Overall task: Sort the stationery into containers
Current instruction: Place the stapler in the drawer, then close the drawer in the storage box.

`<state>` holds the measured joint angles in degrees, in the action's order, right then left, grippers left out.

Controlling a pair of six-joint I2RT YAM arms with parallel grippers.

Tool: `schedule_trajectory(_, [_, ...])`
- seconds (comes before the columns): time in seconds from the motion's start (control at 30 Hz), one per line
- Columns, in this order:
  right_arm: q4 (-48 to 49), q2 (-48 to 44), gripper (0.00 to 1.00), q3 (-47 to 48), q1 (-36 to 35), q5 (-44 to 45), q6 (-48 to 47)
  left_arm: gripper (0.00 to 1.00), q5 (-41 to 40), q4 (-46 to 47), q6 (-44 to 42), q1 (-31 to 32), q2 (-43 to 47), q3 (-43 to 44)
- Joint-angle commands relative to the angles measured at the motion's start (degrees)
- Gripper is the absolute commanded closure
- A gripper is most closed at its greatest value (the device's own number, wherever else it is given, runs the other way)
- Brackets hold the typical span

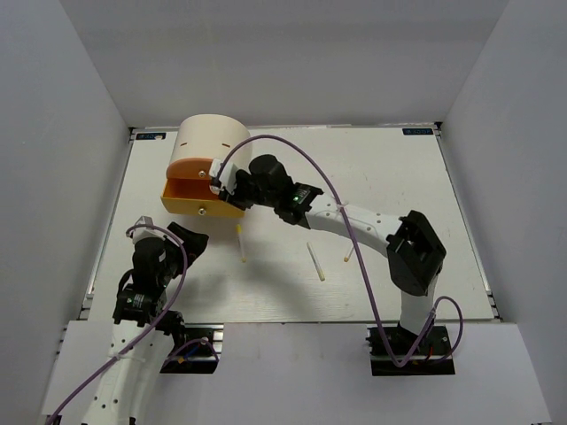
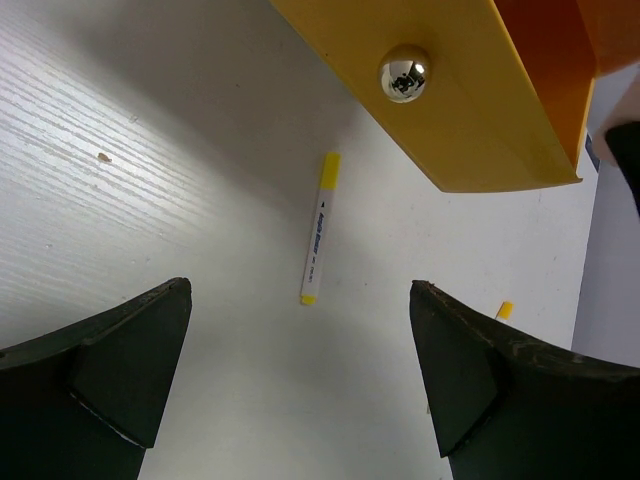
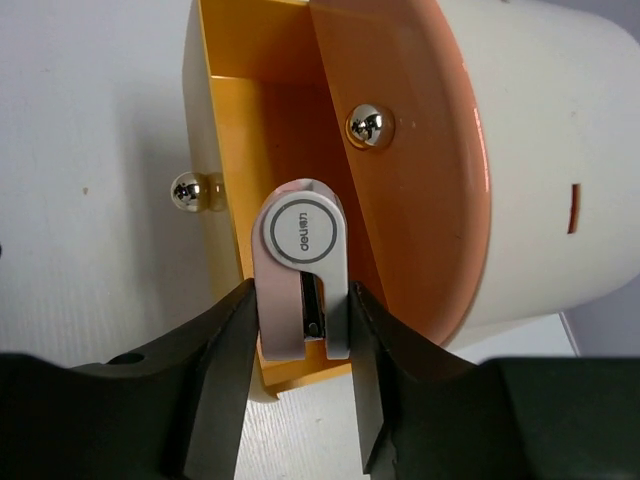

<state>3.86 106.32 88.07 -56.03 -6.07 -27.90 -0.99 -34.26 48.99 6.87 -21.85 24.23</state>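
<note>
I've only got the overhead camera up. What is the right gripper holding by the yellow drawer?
Observer: In the right wrist view, the right gripper is clamped on a small white and pink piece with a round ringed label. It's shaped like a small stapler.
Operator: Over the drawer or beside it?
Observer: Over it. The piece sits above the open yellow drawer, right next to the orange drawer front.
Operator: And the left arm?
Observer: In the left wrist view, the left gripper is open. A white marker with yellow ends lies untouched on the table ahead of it.
</note>
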Motion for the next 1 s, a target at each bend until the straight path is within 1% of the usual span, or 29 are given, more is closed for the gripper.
schedule_trajectory(0.0, [5.0, 1.0, 0.54, 3.9, -0.4, 3.5, -0.9, 0.0, 0.4, 0.5, 0.2, -0.3, 0.5, -0.1])
schedule_trajectory(0.03, [5.1, 1.3, 0.52, 4.0, -0.2, 3.7, -1.1, 0.0, 0.4, 0.5, 0.2, -0.3, 0.5, -0.1])
schedule_trajectory(0.07, [5.1, 1.4, 0.46, 4.1, -0.2, 3.9, -1.3, 0.0, 0.4, 0.5, 0.2, -0.3, 0.5, -0.1])
schedule_trajectory(0.17, [5.0, 1.6, 0.37, 4.0, -0.2, 3.8, -1.4, 0.0, 0.4, 0.5, 0.2, -0.3, 0.5, -0.1])
schedule_trajectory(0.2, [5.1, 1.3, 0.29, 3.9, -0.2, 3.8, -1.3, 0.0, 0.4, 1.0, 0.2, -0.3, 0.5, -0.1])
schedule_trajectory(0.33, [5.5, -0.4, 0.28, 3.2, -0.2, 3.3, -0.5, 0.0, 0.9, 2.3, 0.2, -0.3, 0.5, -0.6])
schedule_trajectory(0.37, [5.5, -0.7, 0.3, 3.3, -0.3, 3.3, -0.1, 0.04, 0.9, 2.9, 0.2, -0.3, -0.1, -0.6])
schedule_trajectory(0.4, [5.2, -2.0, 0.34, 3.2, -0.3, 3.1, 0.4, 0.05, 0.9, 3.4, 0.2, -0.3, -0.1, -0.6])
schedule_trajectory(0.43, [5.0, -2.4, 0.42, 3.3, -0.2, 2.9, 0.8, 0.07, 1.4, 4.6, 0.2, -0.3, -0.1, -0.6])
schedule_trajectory(0.5, [4.7, -4.5, 0.53, 3.4, -0.1, 2.3, 1.8, 0.2, 1.4, 6.5, -0.5, -0.3, -1.4, -0.6])
schedule_trajectory(0.53, [3.2, -5.2, 0.66, 3.2, 0.0, 1.7, 3.2, 0.26, 2.2, 7.7, -1.6, -0.3, -2.0, -0.6])
schedule_trajectory(0.57, [2.7, -6.0, 0.72, 2.4, 0.0, 1.0, 3.7, 0.39, 3.0, 10.0, -2.4, -0.3, -2.5, -0.6])
schedule_trajectory(0.6, [1.3, -7.4, 0.78, 1.9, 0.1, 0.7, 4.0, 0.46, 3.0, 11.0, -3.5, -0.3, -3.2, -0.6])
schedule_trajectory(0.63, [0.0, -8.1, 0.91, 1.5, 0.3, 0.7, 4.3, 0.51, 3.8, 12.1, -5.9, -0.3, -4.9, -0.6])
schedule_trajectory(0.67, [-0.6, -9.4, 0.97, -0.3, 0.5, 1.1, 5.6, 0.55, 4.6, 13.9, -7.3, -0.3, -6.1, -0.1])
schedule_trajectory(0.7, [-1.4, -10.7, 1.0, -1.1, 0.6, 1.1, 6.0, 0.57, 5.6, 14.7, -9.0, -0.3, -7.2, -0.1])
schedule_trajectory(0.73, [-2.4, -11.3, 1.0, -1.8, 0.7, 1.3, 6.8, 0.57, 6.2, 15.7, -12.7, -0.3, -8.5, -0.1])
schedule_trajectory(0.77, [-3.4, -12.5, 0.97, -4.2, 1.3, 1.8, 7.4, 0.56, 6.2, 17.1, -14.5, -0.3, -11.0, 0.6])
schedule_trajectory(0.83, [-3.8, -14.4, 0.86, -5.8, 2.2, 2.8, 7.7, 0.49, 6.8, 17.8, -18.1, 0.2, -13.6, 2.0])
schedule_trajectory(0.87, [-7.0, -15.5, 0.8, -8.5, 2.7, 3.4, 7.7, 0.45, 6.8, 17.8, -21.1, 0.2, -14.7, 3.4])
schedule_trajectory(0.9, [-7.5, -16.9, 0.76, -9.7, 3.5, 4.4, 7.8, 0.4, 6.8, 17.8, -22.3, 0.2, -16.6, 3.9])
schedule_trajectory(0.93, [-8.3, -17.5, 0.72, -11.5, 4.7, 4.6, 7.9, 0.37, 6.8, 18.5, -23.6, 0.2, -17.4, 4.4])
schedule_trajectory(0.97, [-9.9, -18.5, 0.66, -12.5, 5.3, 4.9, 8.0, 0.35, 6.0, 18.5, -25.6, 0.2, -18.1, 5.1])
